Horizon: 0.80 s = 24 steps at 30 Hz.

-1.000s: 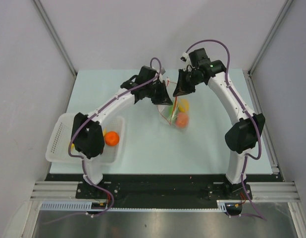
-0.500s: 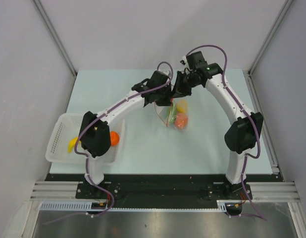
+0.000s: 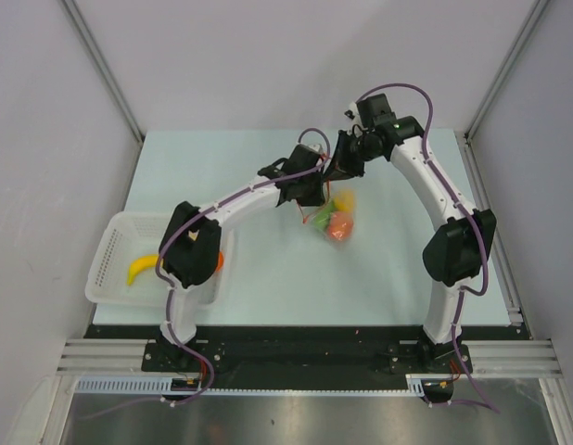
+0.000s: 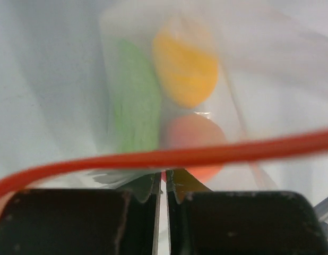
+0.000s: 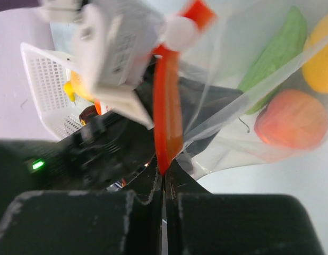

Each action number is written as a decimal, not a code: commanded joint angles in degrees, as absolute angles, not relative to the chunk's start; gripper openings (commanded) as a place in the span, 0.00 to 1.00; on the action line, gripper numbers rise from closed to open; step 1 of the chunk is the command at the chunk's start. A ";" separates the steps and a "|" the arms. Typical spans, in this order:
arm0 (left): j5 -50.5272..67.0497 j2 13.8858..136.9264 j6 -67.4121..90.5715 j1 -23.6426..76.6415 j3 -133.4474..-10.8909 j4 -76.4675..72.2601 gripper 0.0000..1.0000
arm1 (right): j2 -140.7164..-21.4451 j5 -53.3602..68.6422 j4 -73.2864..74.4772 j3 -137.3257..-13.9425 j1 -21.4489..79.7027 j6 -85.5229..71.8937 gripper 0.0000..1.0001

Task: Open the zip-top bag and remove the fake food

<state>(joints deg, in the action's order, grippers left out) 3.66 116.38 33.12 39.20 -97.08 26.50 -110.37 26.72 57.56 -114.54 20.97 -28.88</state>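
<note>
The zip-top bag (image 3: 331,219) hangs from my right gripper above the table, its red-orange zip strip (image 4: 164,156) hanging in a loose loop. Inside it are a yellow piece (image 4: 185,69), a green piece (image 4: 135,101) and a peach-orange piece (image 4: 193,138) of fake food. My left gripper (image 3: 310,192) (image 4: 164,183) is shut and empty, reaching past the strip into the bag. My right gripper (image 3: 347,169) (image 5: 164,172) is shut on the strip's end (image 5: 168,106). The same food pieces show in the right wrist view: green (image 5: 275,53), yellow (image 5: 320,53), peach-orange (image 5: 291,119).
A white mesh basket (image 3: 110,250) stands at the table's left front edge. It holds a yellow banana (image 3: 141,269) and an orange fruit (image 3: 218,260) partly behind the left arm. The basket also shows in the right wrist view (image 5: 44,90).
My left gripper has moved down, and the bag is about where it was. The left arm has swung off the basket, uncovering the banana.
</note>
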 commanded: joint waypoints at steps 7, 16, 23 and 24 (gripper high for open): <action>1.76 123.74 31.55 39.64 -100.27 28.65 0.17 | -108.72 30.15 57.66 -114.96 20.48 -27.69 0.00; 1.58 124.80 31.20 39.81 -97.65 26.54 0.52 | -107.67 29.88 57.75 -111.72 20.30 -26.37 0.00; 4.57 124.80 31.38 39.90 -94.13 23.38 0.63 | -106.35 29.97 56.52 -107.94 20.21 -26.19 0.00; 5.27 125.07 31.55 39.90 -93.96 22.77 0.63 | -106.09 29.97 56.43 -107.67 20.21 -26.02 0.00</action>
<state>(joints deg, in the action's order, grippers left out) 3.22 124.73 31.94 39.48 -95.57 25.30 -110.15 28.95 57.54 -108.81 20.51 -26.94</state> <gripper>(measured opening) 0.622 0.009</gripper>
